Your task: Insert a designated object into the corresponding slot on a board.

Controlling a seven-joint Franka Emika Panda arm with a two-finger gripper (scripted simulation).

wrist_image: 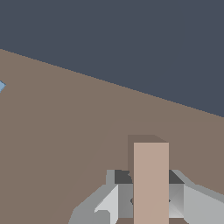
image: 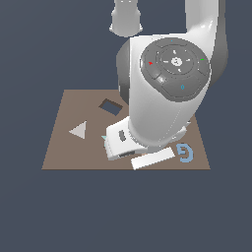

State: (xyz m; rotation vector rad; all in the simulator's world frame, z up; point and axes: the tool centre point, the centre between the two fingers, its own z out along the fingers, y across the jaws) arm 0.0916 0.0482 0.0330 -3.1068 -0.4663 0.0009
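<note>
In the wrist view my gripper (wrist_image: 151, 199) is shut on the designated object (wrist_image: 151, 175), a pale tan-peach block that stands upright between the two grey fingers (wrist_image: 117, 197). Only its straight stem shows. It hangs just over bare brown surface of the board (wrist_image: 65, 131). In the exterior view the board (image: 64, 147) lies flat, and the white arm and hand (image: 147, 123) cover its middle, hiding the gripper and the block. The slot is hidden in both views.
A dark parallelogram cutout (image: 110, 107) lies near the board's far edge. A pale triangle (image: 78, 130) lies toward the exterior view's left, a light blue G-shaped piece (image: 185, 153) at the near right, and a teal star tip (image: 104, 138) pokes out beside the hand. A light blue corner (wrist_image: 1, 85) shows in the wrist view.
</note>
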